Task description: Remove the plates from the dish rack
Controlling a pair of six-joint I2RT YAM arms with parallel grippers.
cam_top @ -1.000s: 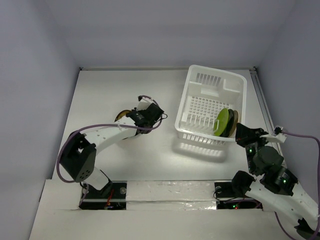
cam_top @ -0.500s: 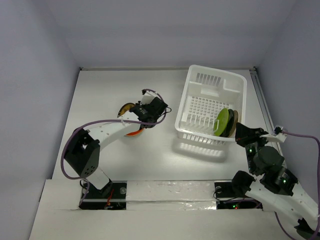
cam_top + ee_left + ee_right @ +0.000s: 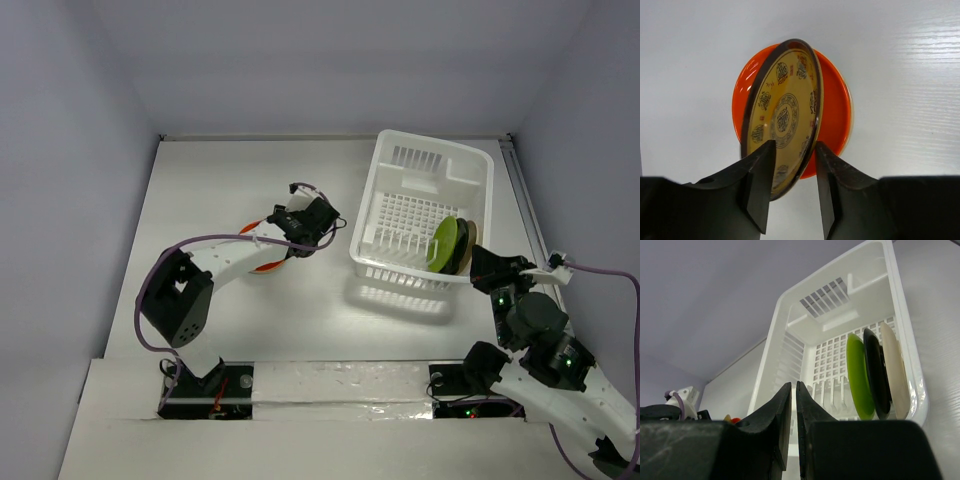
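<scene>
On the table lies an orange plate (image 3: 837, 107) (image 3: 266, 266), face up. A tan-yellow patterned plate (image 3: 785, 105) with a dark rim stands tilted on its edge against it. My left gripper (image 3: 795, 150) (image 3: 283, 232) is open around that plate's lower edge, with a gap at the left finger. The white dish rack (image 3: 420, 150) (image 3: 790, 347) holds three plates on edge: lime green (image 3: 859, 377) (image 3: 443, 245), dark olive (image 3: 875, 372) and beige (image 3: 894, 370). My right gripper (image 3: 794, 385) (image 3: 480, 262) is shut on nothing, just outside the rack's near right corner.
The table's back wall and side walls enclose the workspace. A metal rail (image 3: 522, 190) runs along the right edge beside the rack. Both arm bases sit on a taped strip (image 3: 340, 385) at the near edge.
My left gripper swung slightly right toward the rack and opened, releasing the tan-yellow plate onto the orange plate. The right arm and the rack have not moved.
</scene>
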